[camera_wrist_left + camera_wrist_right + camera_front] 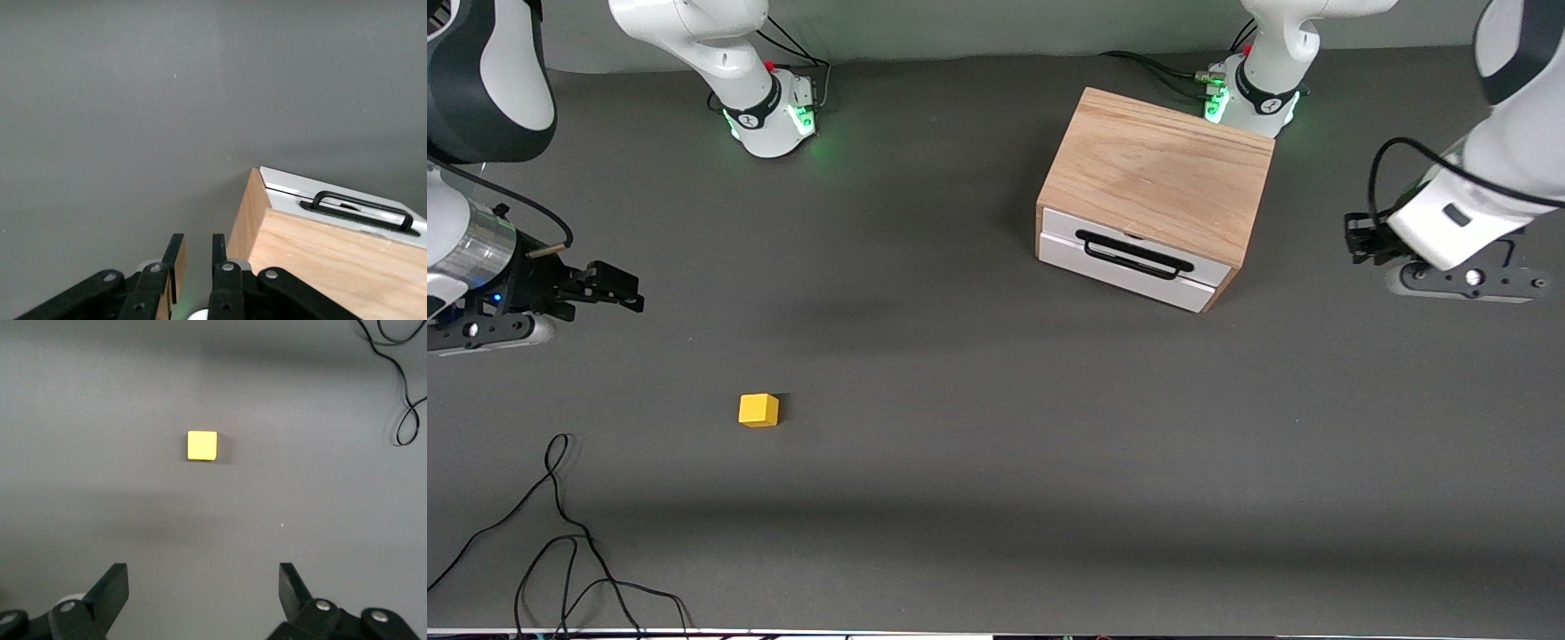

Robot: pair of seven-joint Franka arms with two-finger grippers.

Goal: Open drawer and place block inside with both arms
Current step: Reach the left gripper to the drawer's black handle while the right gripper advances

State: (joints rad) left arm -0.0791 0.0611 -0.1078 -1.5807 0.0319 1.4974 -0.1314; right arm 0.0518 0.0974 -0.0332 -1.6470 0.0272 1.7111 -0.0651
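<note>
The light wooden box (1158,169) stands near the left arm's base, and its white drawer (1116,267) with a black bar handle (1134,255) is closed. The yellow block (759,410) lies alone on the grey table, nearer the front camera, toward the right arm's end. My left gripper (1356,238) hangs over the table beside the box, partly open with nothing between its fingers. The left wrist view shows the left gripper (198,243), the box (320,260) and the handle (360,208). My right gripper (627,293) hovers open and apart from the block. In the right wrist view the block (201,445) lies ahead of the wide right gripper (203,577).
A loose black cable (560,533) curls on the table at the front corner toward the right arm's end, and it also shows in the right wrist view as a cable (400,380). Both arm bases (774,111) glow green along the table's back edge.
</note>
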